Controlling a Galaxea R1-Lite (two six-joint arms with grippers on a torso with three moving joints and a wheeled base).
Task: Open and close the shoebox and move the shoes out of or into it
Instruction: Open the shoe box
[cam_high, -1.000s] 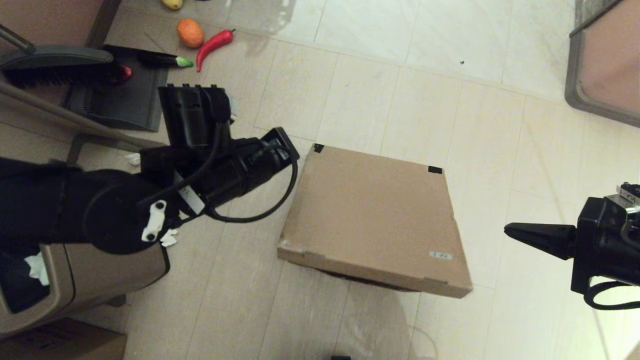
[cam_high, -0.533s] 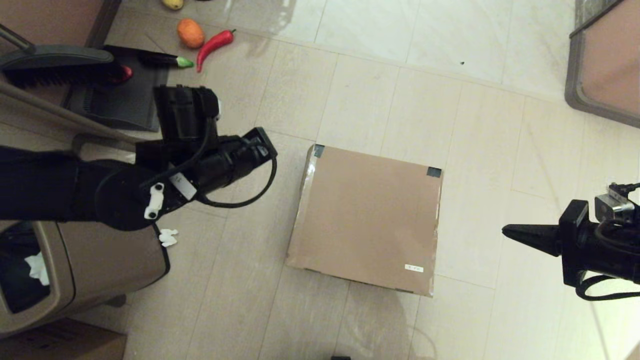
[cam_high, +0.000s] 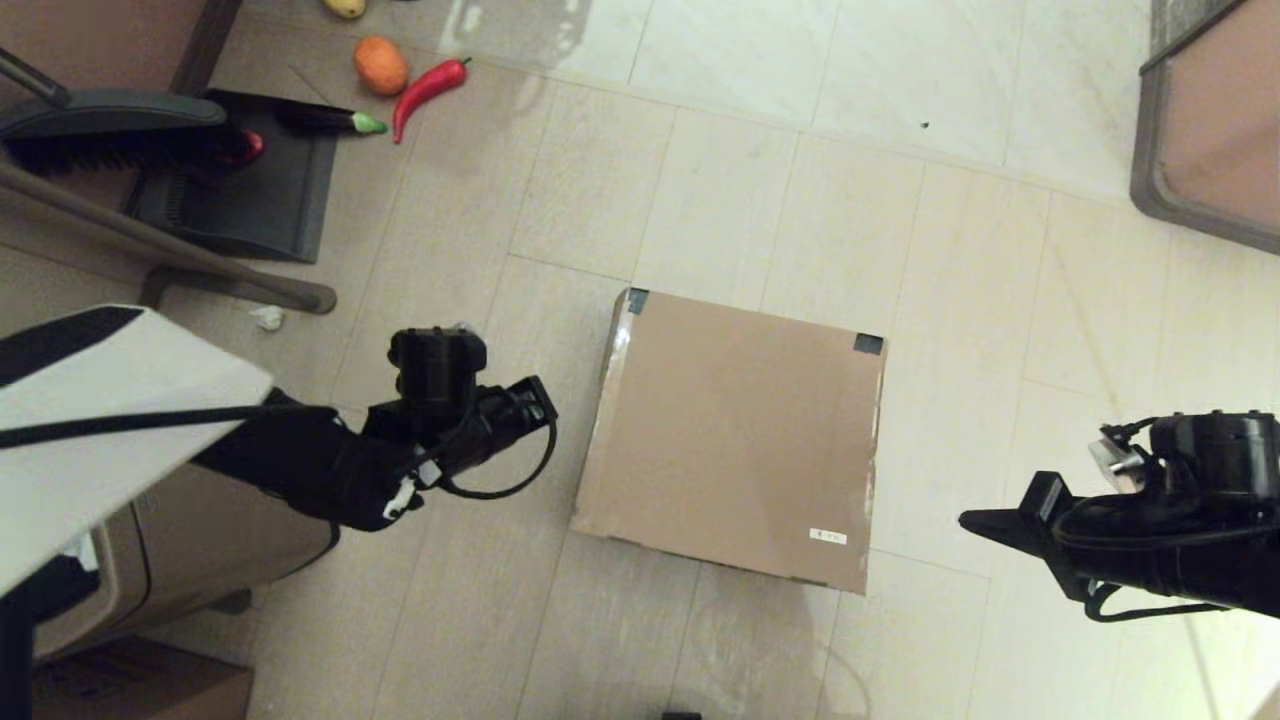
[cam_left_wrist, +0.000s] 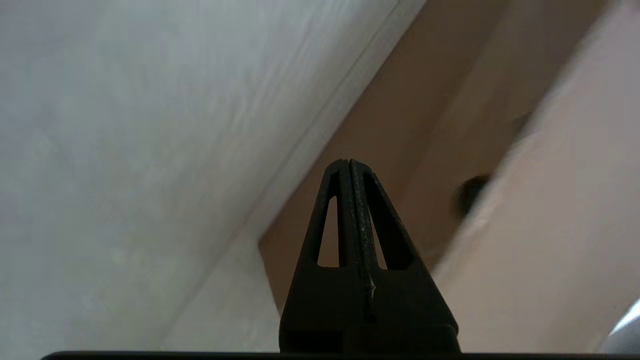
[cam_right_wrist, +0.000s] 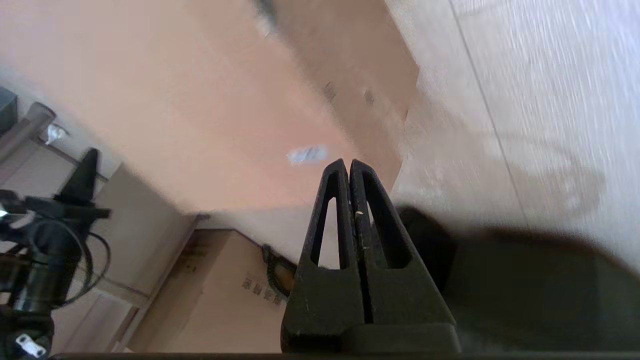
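Note:
The shoebox (cam_high: 735, 435) sits closed on the tiled floor, lid flat, with black tape at its far corners and a small white label (cam_high: 828, 537) near its front right corner. The shoes are hidden. My left arm (cam_high: 460, 425) hangs low just left of the box; in the left wrist view the left gripper (cam_left_wrist: 348, 163) is shut and empty, pointing at the box's side wall (cam_left_wrist: 400, 125). Off the box's right front corner, my right gripper (cam_high: 968, 520) is shut and empty, pointing toward the box without touching it. In the right wrist view the right gripper (cam_right_wrist: 348, 163) is above the level of the lid (cam_right_wrist: 175, 100).
A tan trash bin (cam_high: 200, 545) and a printed carton (cam_high: 140, 688) stand at the near left. A dustpan (cam_high: 240, 195), broom, eggplant (cam_high: 335, 120), red chili (cam_high: 428, 88) and orange fruit (cam_high: 380, 65) lie at the far left. A furniture edge (cam_high: 1160, 190) is at the far right.
The lid, raised at its front a second ago, has dropped flat onto the box. Both arms have lowered and drawn back toward me, the left one farthest.

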